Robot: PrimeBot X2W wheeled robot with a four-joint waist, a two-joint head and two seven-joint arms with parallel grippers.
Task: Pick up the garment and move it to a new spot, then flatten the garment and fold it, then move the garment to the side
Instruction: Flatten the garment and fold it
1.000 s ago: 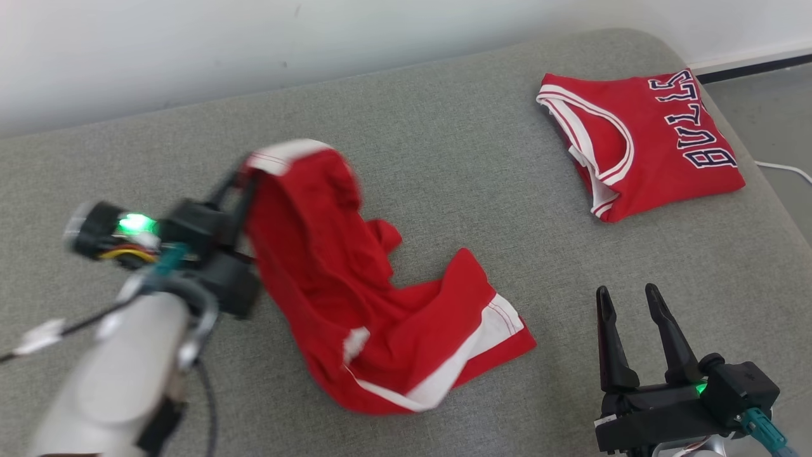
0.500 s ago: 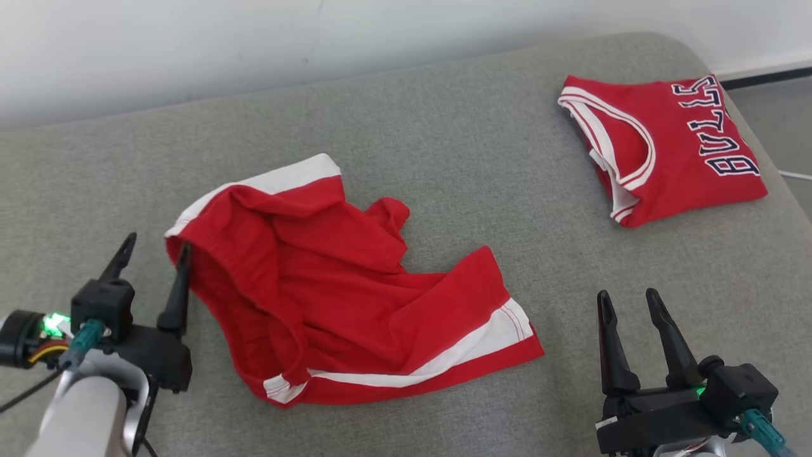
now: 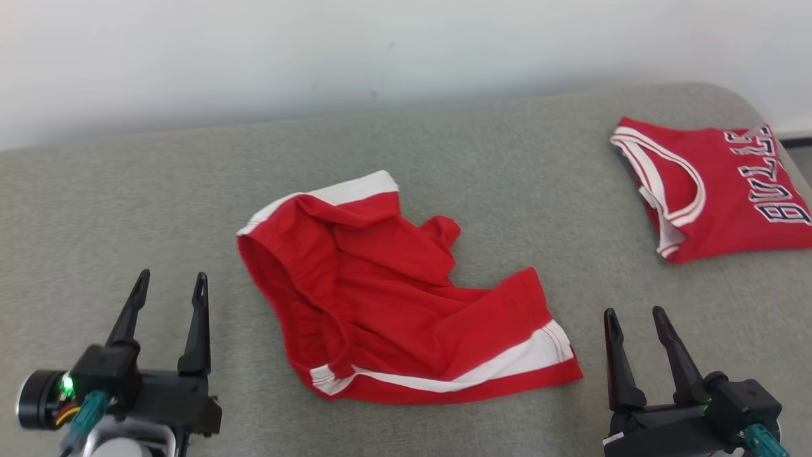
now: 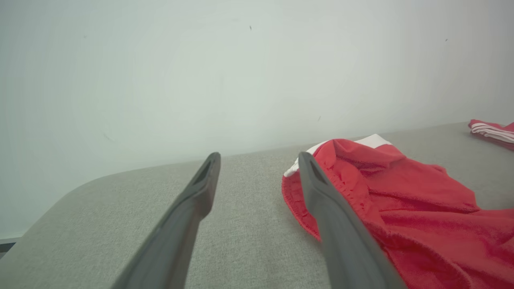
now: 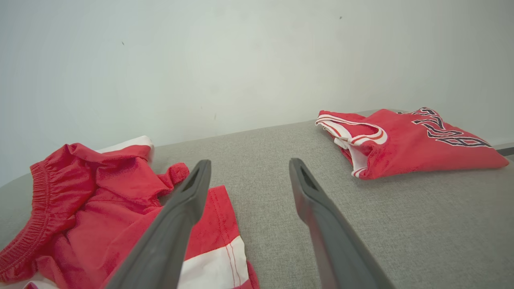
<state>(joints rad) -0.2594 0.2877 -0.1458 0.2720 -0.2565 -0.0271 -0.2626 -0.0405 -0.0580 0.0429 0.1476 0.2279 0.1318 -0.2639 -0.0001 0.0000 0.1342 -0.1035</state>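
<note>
The garment, a pair of red shorts with white trim, lies crumpled in the middle of the grey padded surface. Its elastic waistband faces left and one leg points right. My left gripper stands open at the lower left, a short way left of the waistband and apart from it. In the left wrist view the left gripper holds nothing, and the garment lies just right of its right finger. My right gripper is open at the lower right, beside the leg hem. The right wrist view has the right gripper empty, with the garment to its left.
A folded red jersey with dark lettering lies at the far right corner of the surface; the jersey sits ahead and right of my right gripper. A pale wall runs behind the surface. The surface's rounded edge curves at the left.
My left gripper opened, let go of the shorts' waistband and drew back to the lower left. The shorts dropped and settled on the surface. The head camera also shifted.
</note>
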